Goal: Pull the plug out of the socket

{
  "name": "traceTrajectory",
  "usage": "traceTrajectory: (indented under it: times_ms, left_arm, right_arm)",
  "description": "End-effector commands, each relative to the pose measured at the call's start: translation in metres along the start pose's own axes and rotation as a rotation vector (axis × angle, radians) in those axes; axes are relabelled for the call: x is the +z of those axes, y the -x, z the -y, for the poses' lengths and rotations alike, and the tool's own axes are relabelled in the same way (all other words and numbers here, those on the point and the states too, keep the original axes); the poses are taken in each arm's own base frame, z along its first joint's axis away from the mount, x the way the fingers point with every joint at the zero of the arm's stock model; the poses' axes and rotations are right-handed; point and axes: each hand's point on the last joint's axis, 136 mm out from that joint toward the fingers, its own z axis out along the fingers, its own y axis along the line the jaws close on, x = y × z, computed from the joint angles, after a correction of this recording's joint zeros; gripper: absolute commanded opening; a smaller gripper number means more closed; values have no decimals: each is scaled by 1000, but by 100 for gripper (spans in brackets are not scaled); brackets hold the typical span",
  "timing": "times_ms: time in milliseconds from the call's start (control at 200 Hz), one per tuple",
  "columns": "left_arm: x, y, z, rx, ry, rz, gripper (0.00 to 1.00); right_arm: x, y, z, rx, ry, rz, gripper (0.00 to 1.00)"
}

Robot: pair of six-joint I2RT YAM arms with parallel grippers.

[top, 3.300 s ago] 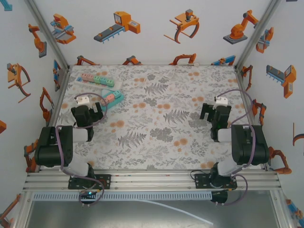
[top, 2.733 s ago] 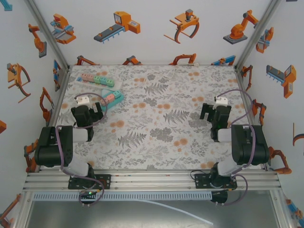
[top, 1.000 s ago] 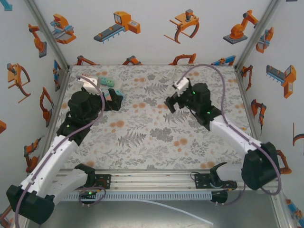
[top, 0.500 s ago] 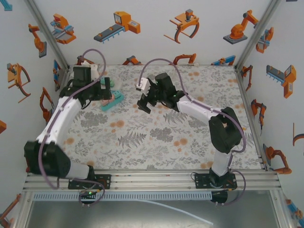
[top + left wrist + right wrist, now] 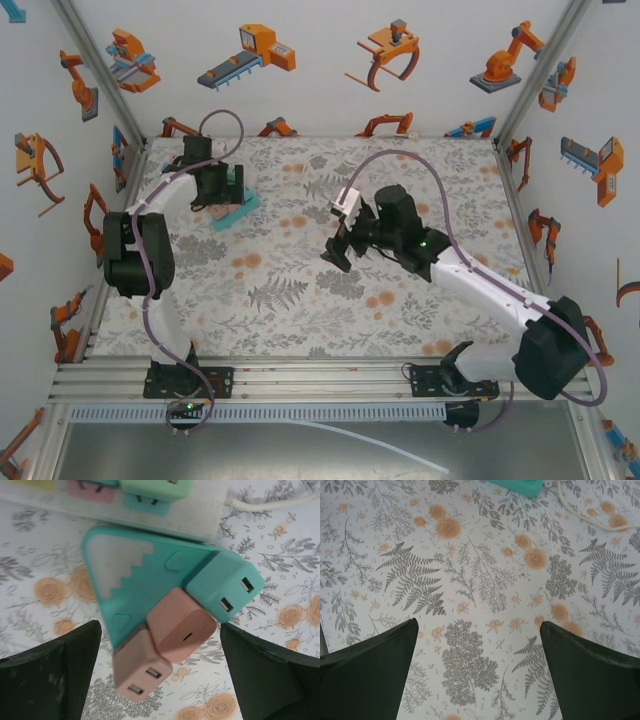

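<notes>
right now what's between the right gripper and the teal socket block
Bare floral tablecloth; in the right wrist view nothing sits between the right gripper and the teal socket block.

A fern-printed table point(image 5: 300, 320) stands within walls point(image 5: 320, 105) bearing robot pictures point(image 5: 388, 55).

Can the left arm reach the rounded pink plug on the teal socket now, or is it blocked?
Probably yes. The left gripper hangs open over the pink plug, a finger on either side. Nothing covers it, though a teal charger and a pink block sit tight beside it.
</notes>
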Motion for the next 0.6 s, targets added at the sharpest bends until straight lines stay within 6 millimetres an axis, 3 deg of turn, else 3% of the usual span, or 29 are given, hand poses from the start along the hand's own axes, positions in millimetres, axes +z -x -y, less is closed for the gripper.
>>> traceTrajectory:
  times_ms: [0, 130, 361, 591]
  left_arm:
    - [12, -17, 26, 96, -97, -62, 95]
    - [18, -30, 42, 167, -145, -107, 93]
    - [13, -71, 99, 424, -237, -217, 91]
    - [5, -116, 153, 709, -293, -276, 86]
  right_arm:
    - [-8, -1, -2, 50, -31, 26, 98]
    - [-16, 3, -3, 72, -43, 47, 98]
    - [-29, 3, 0, 97, -92, 45, 97]
    - [-57, 8, 2, 101, -178, 86, 98]
